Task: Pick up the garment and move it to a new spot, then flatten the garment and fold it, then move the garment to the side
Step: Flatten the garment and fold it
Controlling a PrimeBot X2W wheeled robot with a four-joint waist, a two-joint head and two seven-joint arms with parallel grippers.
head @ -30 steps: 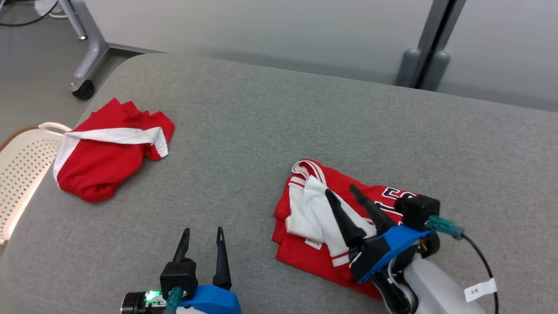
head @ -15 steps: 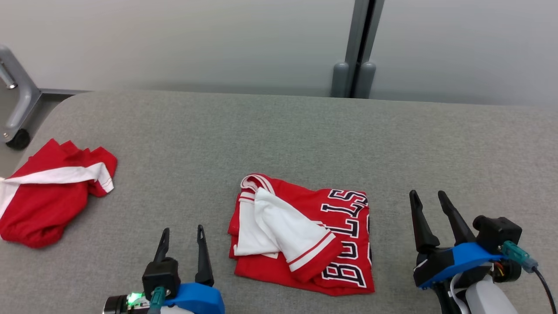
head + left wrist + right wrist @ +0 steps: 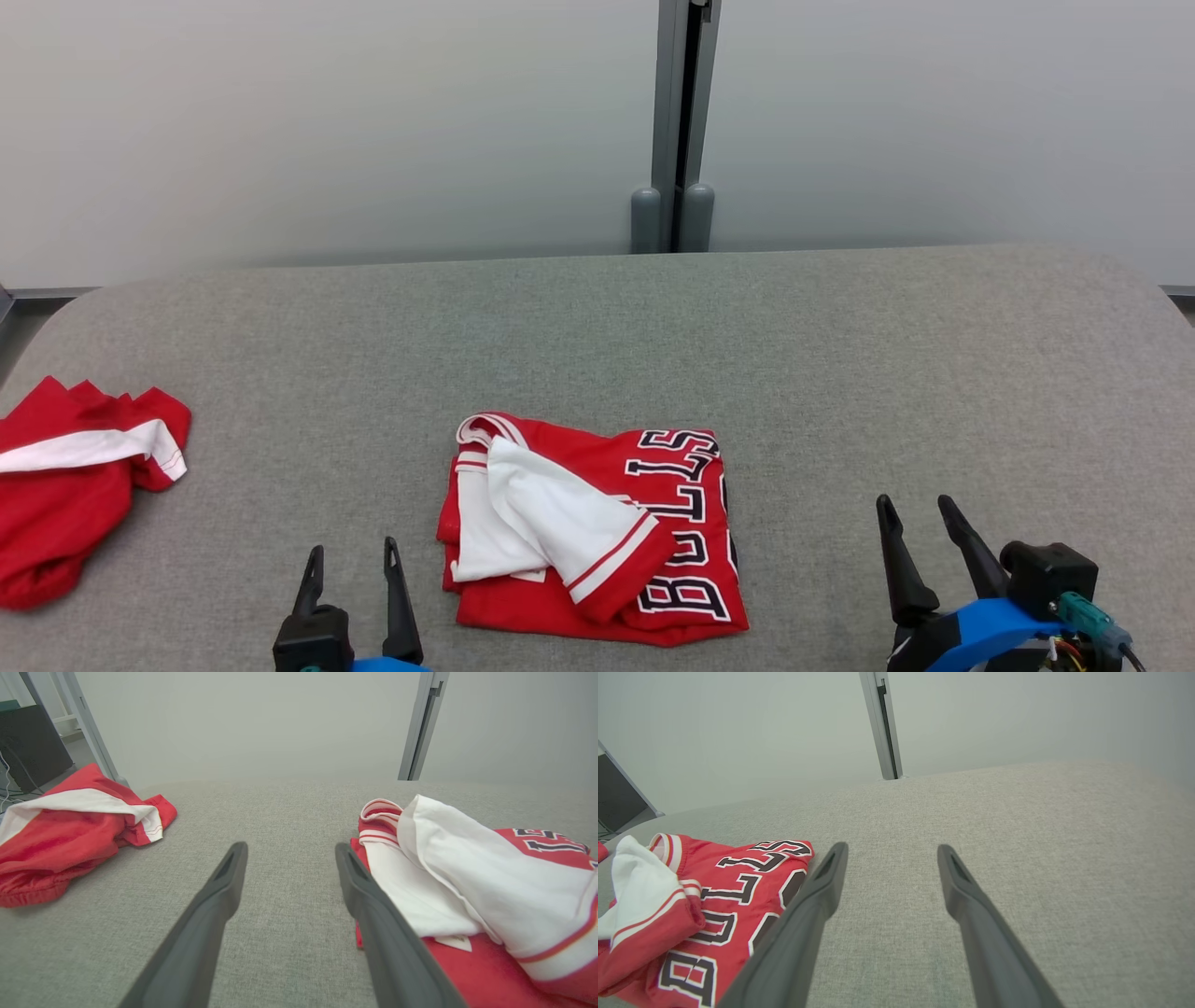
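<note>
The garment (image 3: 597, 527) is a red jersey with black-and-white lettering, folded into a rough square near the front middle of the grey table, with a white inside flap turned over its left half. It also appears at the right of the left wrist view (image 3: 472, 891) and at the lower left of the right wrist view (image 3: 705, 905). My left gripper (image 3: 350, 560) (image 3: 289, 849) stands open just left of the garment, nothing between its fingers. Well to the right of the jersey my right gripper (image 3: 915, 511) (image 3: 889, 849) is open and empty over bare table.
A second red garment with a white band (image 3: 70, 485) (image 3: 70, 821) lies crumpled at the table's left edge. The grey fabric-covered table (image 3: 840, 373) stretches wide behind and to the right. A pale wall with a grey vertical post (image 3: 674, 121) stands beyond the far edge.
The head camera has swung right and up, shifting the whole scene. My right gripper has drawn back off the folded jersey and now stands to its right. The jersey lies still.
</note>
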